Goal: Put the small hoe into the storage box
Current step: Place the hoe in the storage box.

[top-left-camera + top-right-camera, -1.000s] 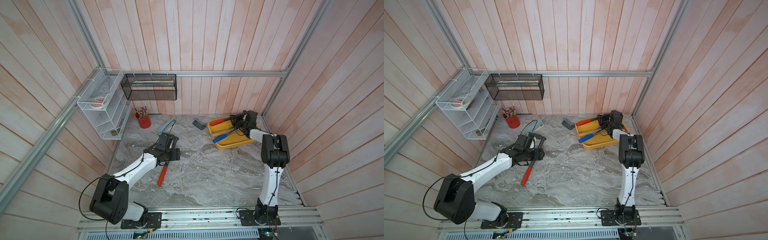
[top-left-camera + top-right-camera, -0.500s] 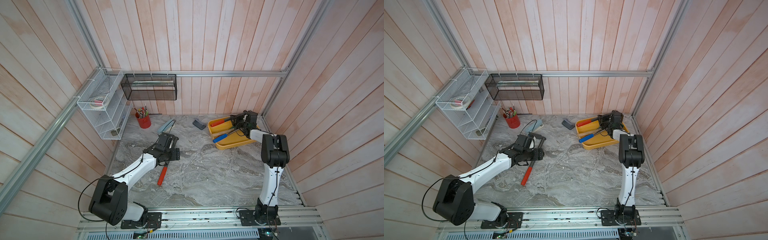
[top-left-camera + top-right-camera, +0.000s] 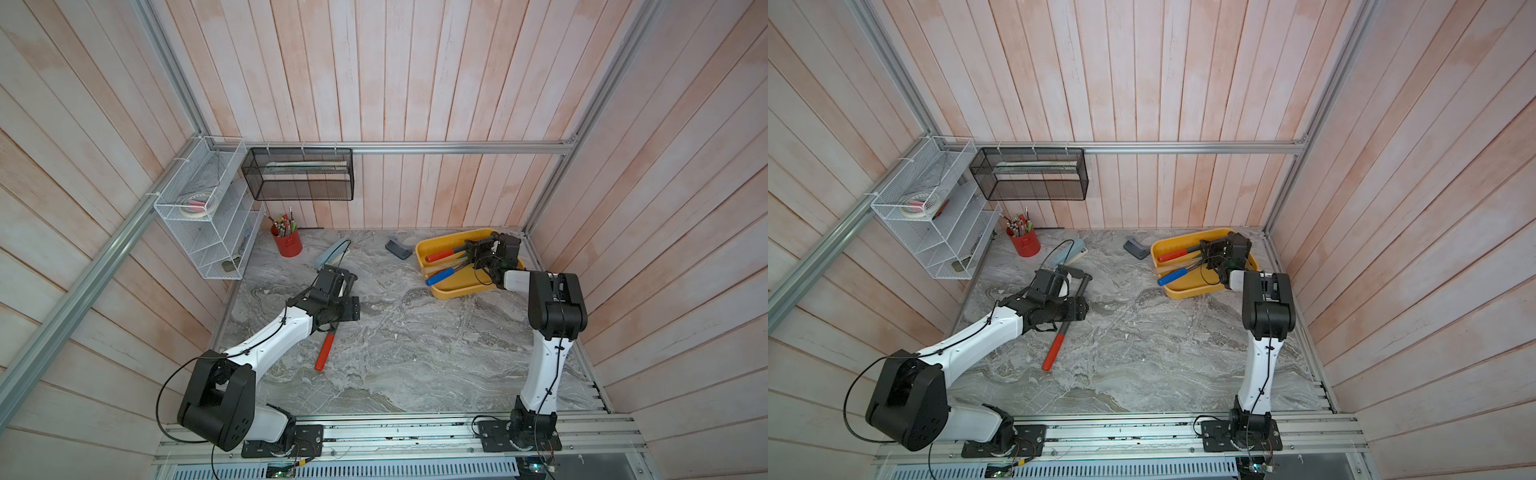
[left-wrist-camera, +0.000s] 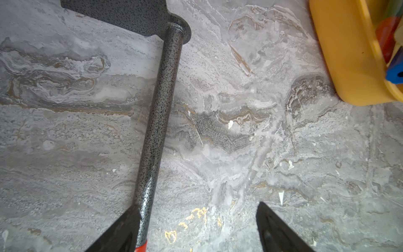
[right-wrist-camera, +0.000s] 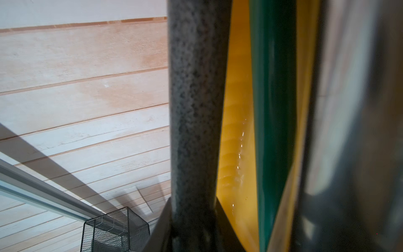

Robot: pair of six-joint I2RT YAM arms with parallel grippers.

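Observation:
Another tool lies on the marble table, with a red handle, a speckled grey shaft [image 4: 160, 104] and a dark flat blade. My left gripper [image 3: 338, 318] [image 3: 1067, 316] [image 4: 196, 207] hangs open just above it, and the shaft passes close along one finger. At the back right stands the yellow storage box [image 3: 457, 296] [image 3: 1192, 294] [image 4: 349, 54]. My right gripper [image 3: 473, 255] [image 3: 1208, 253] [image 5: 192, 209] reaches into it, shut on the speckled shaft of the red-handled small hoe.
A blue-handled tool [image 3: 439, 276] also lies in the box. Along the back are a grey block [image 3: 398, 248], a pale blue object [image 3: 330, 253] and a red pen cup [image 3: 287, 243]. A white wire rack [image 3: 208, 216] and a black mesh basket [image 3: 299, 174] hang on the walls.

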